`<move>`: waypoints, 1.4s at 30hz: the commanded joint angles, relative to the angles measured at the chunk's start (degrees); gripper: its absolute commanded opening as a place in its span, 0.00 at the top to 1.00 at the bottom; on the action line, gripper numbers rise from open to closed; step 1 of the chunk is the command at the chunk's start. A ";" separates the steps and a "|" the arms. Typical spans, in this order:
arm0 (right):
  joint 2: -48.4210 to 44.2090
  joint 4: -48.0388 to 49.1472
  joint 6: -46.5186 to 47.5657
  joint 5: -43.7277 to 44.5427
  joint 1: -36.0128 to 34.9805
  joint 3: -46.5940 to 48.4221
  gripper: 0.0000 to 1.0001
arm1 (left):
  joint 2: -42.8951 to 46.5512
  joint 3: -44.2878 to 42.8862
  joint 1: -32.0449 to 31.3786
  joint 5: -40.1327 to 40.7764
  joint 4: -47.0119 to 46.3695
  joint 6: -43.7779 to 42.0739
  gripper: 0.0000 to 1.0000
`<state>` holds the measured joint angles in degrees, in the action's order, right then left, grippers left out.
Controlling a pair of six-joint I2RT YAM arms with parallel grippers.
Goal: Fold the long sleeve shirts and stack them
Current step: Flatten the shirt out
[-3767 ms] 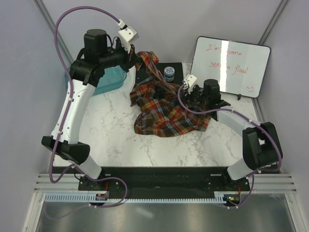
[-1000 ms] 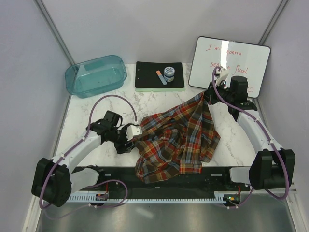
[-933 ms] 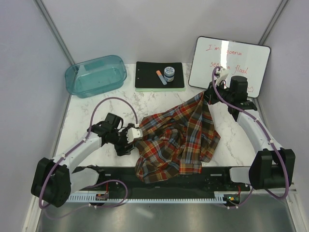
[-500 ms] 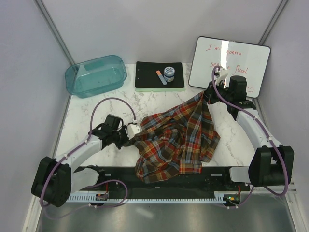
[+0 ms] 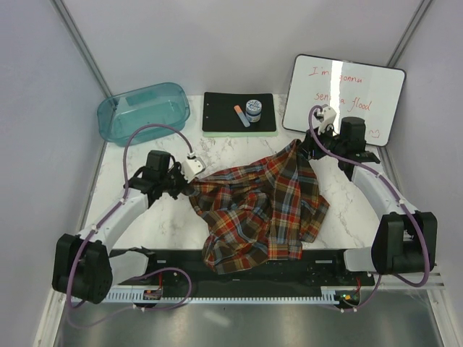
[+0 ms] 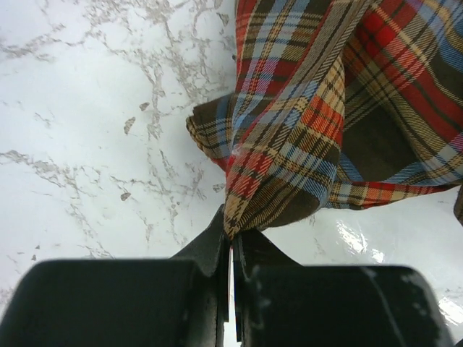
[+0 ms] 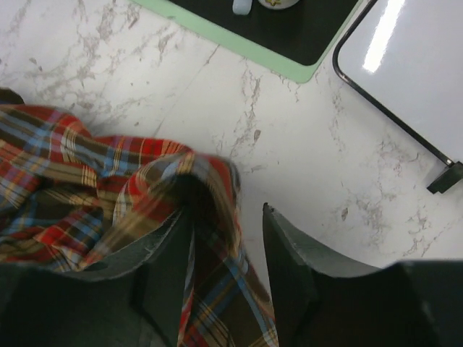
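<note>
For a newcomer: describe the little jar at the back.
Far edge of the table, between the teal tub and the whiteboard, lies a black pad. The jar stands on it, round and squat, unlike the slim tube beside it.

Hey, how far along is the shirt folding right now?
Nothing folded: the plaid shirt lies crumpled on the table. In hand: the left gripper is shut on its edge, the right gripper stands open around a far corner. Left: flatten, fold, stack.
</note>
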<state>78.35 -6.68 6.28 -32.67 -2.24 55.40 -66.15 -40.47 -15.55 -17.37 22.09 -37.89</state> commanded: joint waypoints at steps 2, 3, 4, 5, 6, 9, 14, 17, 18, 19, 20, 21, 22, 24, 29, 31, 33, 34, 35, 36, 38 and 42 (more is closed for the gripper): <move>-3.81 -0.61 4.96 1.02 0.22 -3.98 0.34 | -3.37 -2.86 0.26 0.67 -1.52 1.24 0.98; -4.08 -1.49 5.14 1.02 0.22 -4.42 0.34 | -3.46 -3.04 0.17 0.49 -1.52 1.33 0.98; -4.77 -1.93 5.40 1.81 0.22 -4.51 0.34 | -3.72 -3.21 0.17 0.32 -1.52 1.41 0.98; -5.04 -2.20 5.32 2.69 0.31 -4.59 0.33 | -3.81 -3.39 0.26 0.23 -1.52 1.50 0.98; -5.13 -3.77 5.32 3.74 0.39 -3.90 0.34 | -3.81 -3.48 0.26 0.31 -1.52 1.33 0.98; -4.87 -11.14 3.66 3.93 1.27 1.02 0.34 | -3.55 -3.48 0.26 0.49 -1.52 1.24 0.98; -3.91 -13.10 -12.76 1.80 0.14 2.62 0.35 | -2.67 -3.48 0.26 0.05 -1.52 1.68 0.98; -0.66 -14.76 -21.12 6.73 -0.66 1.47 0.44 | -2.76 -3.57 0.26 0.40 -1.52 2.03 0.98; 1.00 -15.99 -22.01 7.17 -0.75 1.29 0.44 | -2.58 -3.48 0.26 0.49 -1.52 2.03 0.98; 1.45 -17.48 -22.97 7.35 -0.66 -0.01 0.44 | -2.58 -3.48 0.17 0.66 -1.52 1.86 0.98; 1.63 -17.93 -25.07 7.35 -0.57 -0.90 0.43 | -2.41 -3.48 0.26 0.84 -1.52 1.77 0.98; 1.46 -18.11 -26.31 7.70 -0.66 -1.69 0.43 | -2.23 -3.48 0.26 1.02 -1.61 1.50 0.98; 1.20 -18.11 -27.80 8.14 -0.57 -3.35 0.42 | -2.05 -3.48 0.26 1.19 -1.52 1.42 0.98; 0.84 -16.97 -31.13 7.88 -0.66 -4.76 0.38 | -1.70 -3.39 0.17 1.19 -1.52 1.50 0.98; 4.26 -13.46 -34.31 6.74 -0.49 -5.83 0.34 | -1.70 -2.34 0.26 1.54 -2.22 1.68 0.98; 5.41 -11.35 -36.42 4.99 -0.40 -5.57 0.34 | -1.70 -1.90 0.17 1.46 -2.49 1.77 0.98; 6.99 -9.94 -38.00 3.76 -0.22 -5.39 0.34 | -1.61 -1.63 0.17 1.55 -2.57 2.12 0.98; 7.43 -8.63 -40.01 3.05 -0.22 -5.47 0.34 | -1.61 -1.72 0.26 1.63 -2.66 2.12 0.98; 8.22 -8.09 -40.73 2.61 -0.22 -5.56 0.34 | -1.53 -1.55 0.17 1.72 -2.58 2.12 0.98; 8.75 -7.83 -41.43 2.43 -0.31 -5.56 0.34 | -1.53 -1.37 0.17 1.72 -2.66 2.12 0.98; 9.71 -6.60 -42.67 1.21 -0.22 -5.48 0.33 | -1.44 -1.19 0.17 1.90 -2.84 1.94 0.98; 9.02 -6.41 -43.90 0.41 0.04 -4.16 0.31 | -1.26 -0.58 0.17 1.90 -2.84 1.94 0.98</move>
<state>88.14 -15.94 -34.06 -29.93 -2.68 49.54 -69.23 -41.80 -15.51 -16.08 22.00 -37.45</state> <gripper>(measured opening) 0.680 0.025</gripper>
